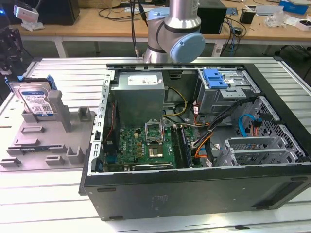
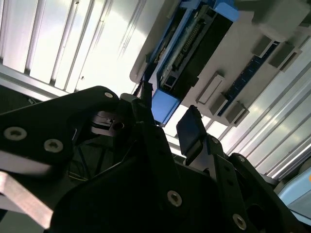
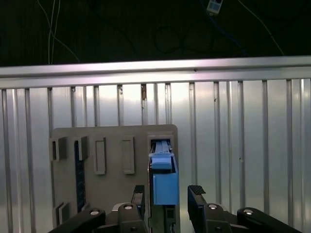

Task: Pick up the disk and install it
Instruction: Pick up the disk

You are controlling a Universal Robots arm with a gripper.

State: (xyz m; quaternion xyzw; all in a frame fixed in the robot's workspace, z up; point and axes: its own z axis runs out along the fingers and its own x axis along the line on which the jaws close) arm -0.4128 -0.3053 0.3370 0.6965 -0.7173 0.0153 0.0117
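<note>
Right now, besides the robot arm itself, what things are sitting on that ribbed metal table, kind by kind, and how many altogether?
Disk: 1
Grey holder tray: 1
Open computer case: 1
Memory stick: 1
Total: 4

disk [image 1: 35, 99] | silver, blue frame | upright on edge | in grey holder [image 1: 46, 145]

No print can be read, white-and-blue label on the disk [image 1: 35, 99] too small to make out, white label on the grey power supply [image 1: 138, 94] likewise unreadable
</note>
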